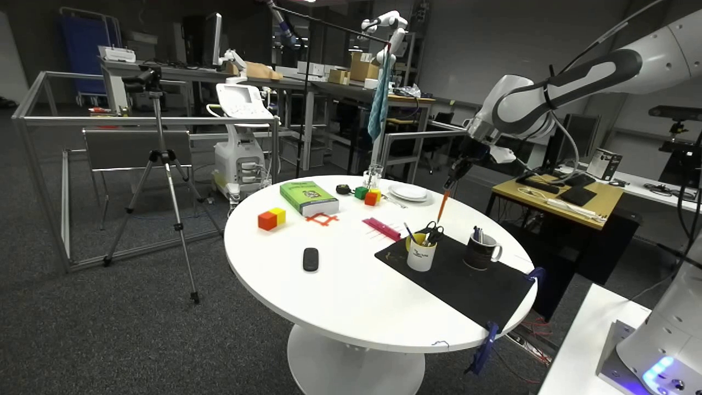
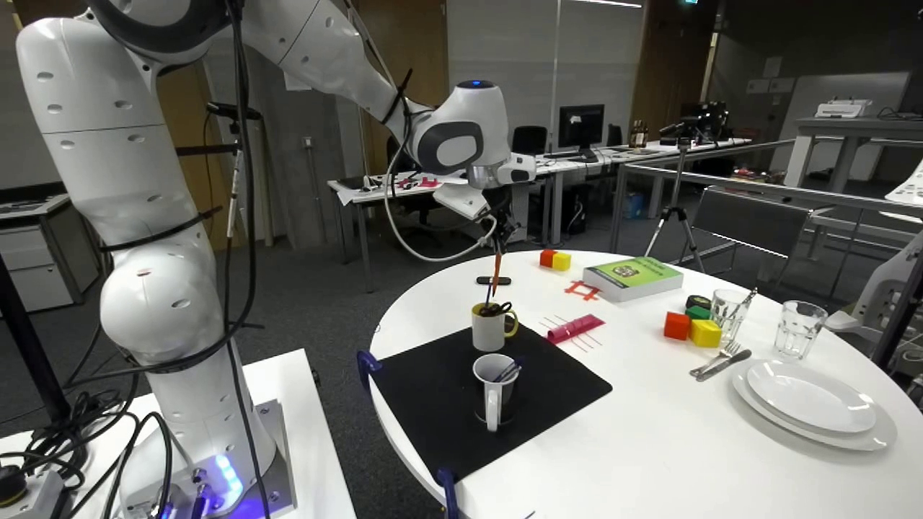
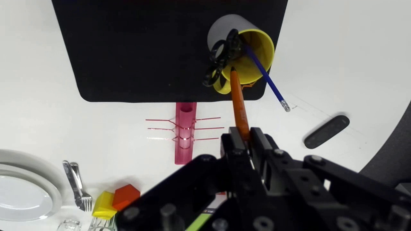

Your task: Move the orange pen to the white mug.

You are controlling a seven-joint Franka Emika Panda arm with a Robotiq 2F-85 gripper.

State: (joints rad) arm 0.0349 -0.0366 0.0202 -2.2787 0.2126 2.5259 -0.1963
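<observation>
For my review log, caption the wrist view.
Gripper pinching the orange pen, pointed toward a white mug holding scissors and blue pencil.

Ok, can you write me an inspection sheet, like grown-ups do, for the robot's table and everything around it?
Surface: round white table with a black mat, blue clamps at the edge.
Job's things: orange pen held tip down by the white mug, not yet inside; scissors and a blue pencil stand in it.
Clutter: dark mug, green book, stacked plates.
End effector: closed on the orange pen.
Cables: black cables run along the arm, tangled beside its base.
Surroundings: tripod, metal railing, computer monitor.
</observation>
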